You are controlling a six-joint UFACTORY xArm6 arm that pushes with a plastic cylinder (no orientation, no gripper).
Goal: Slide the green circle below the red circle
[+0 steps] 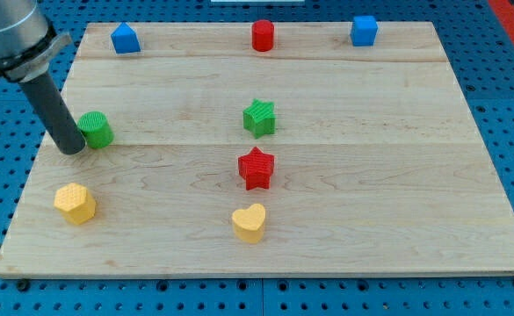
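Rod against block: my tip [72,149] touches the green circle [95,129] from the view's left, near the bench's [371,219] left edge. No fingers exist on this rod. The red circle [263,36] stands well apart, toward the view's top right, so the push likely runs rightward.

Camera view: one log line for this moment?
tip at left side of green circle block | red circle block at top centre | green circle not yet below it

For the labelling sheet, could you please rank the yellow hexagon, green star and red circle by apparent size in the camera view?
1. yellow hexagon, though it sits nearest the camera.
2. green star.
3. red circle, farthest away, so this ranking is unsure.
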